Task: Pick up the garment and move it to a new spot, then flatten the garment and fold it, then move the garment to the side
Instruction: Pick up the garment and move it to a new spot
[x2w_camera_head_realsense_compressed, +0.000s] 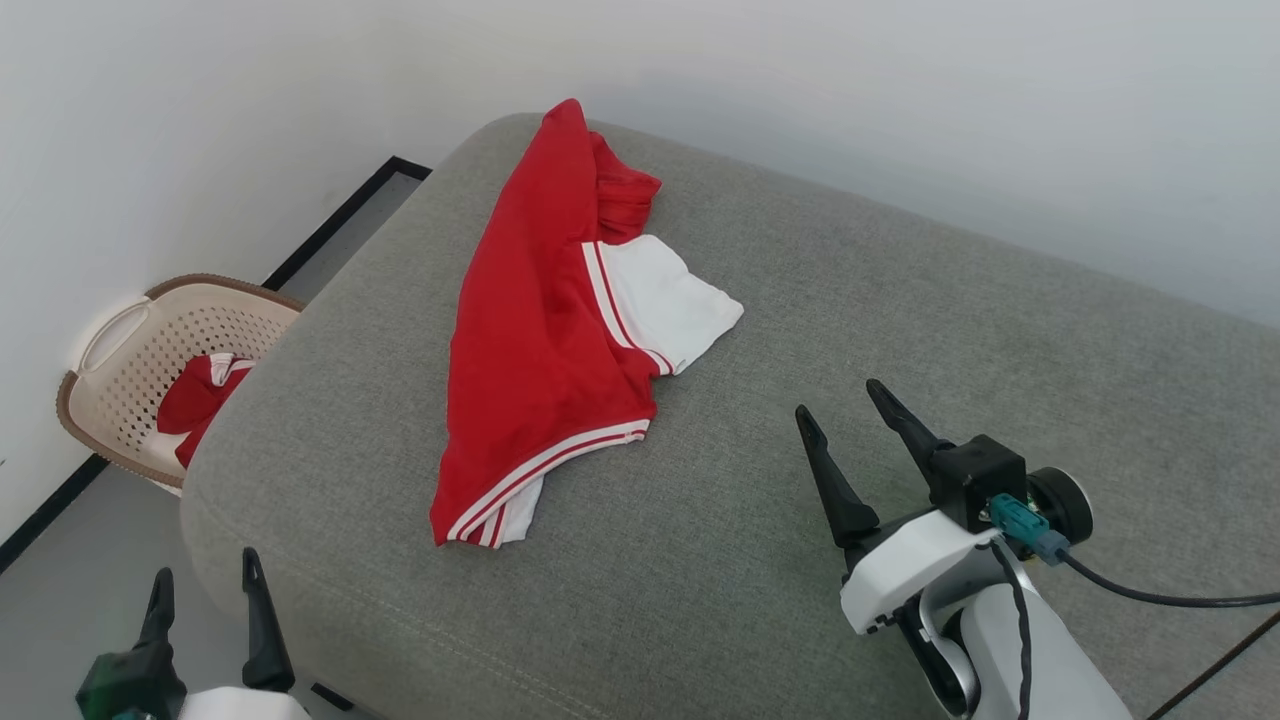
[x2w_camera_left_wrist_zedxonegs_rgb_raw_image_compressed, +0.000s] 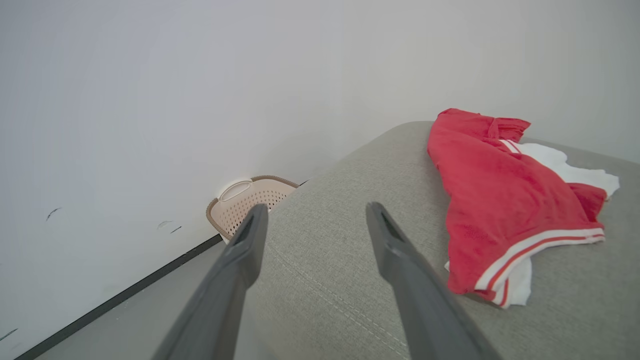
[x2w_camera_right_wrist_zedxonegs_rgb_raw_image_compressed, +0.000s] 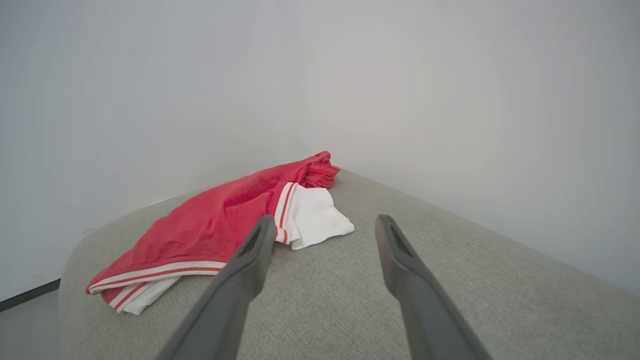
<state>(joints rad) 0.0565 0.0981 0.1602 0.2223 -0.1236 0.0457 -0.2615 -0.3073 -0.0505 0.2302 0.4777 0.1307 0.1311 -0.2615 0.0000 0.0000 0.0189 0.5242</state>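
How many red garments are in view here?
2. One garment lies on the grey cushion; another red-and-white piece sits in the beige basket left of the cushion, which hides part of the basket.

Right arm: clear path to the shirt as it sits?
Probably yes. The right end effector is open, over bare cushion beside the shirt, with nothing lying between them.

Right gripper (x2w_camera_head_realsense_compressed: 836, 398) with two long, dark, tapering fingers (x2w_camera_head_realsense_compressed: 835, 490), mounted on a black block (x2w_camera_head_realsense_compressed: 975, 478) beside a round black housing. Glossy white shell (x2w_camera_head_realsense_compressed: 905, 575) beneath, with a teal connector (x2w_camera_head_realsense_compressed: 1015, 518) plugged in (black cable (x2w_camera_head_realsense_compressed: 1150, 597) trailing away). Left gripper (x2w_camera_head_realsense_compressed: 205, 562) alike, on a dark greenish base (x2w_camera_head_realsense_compressed: 130, 685).
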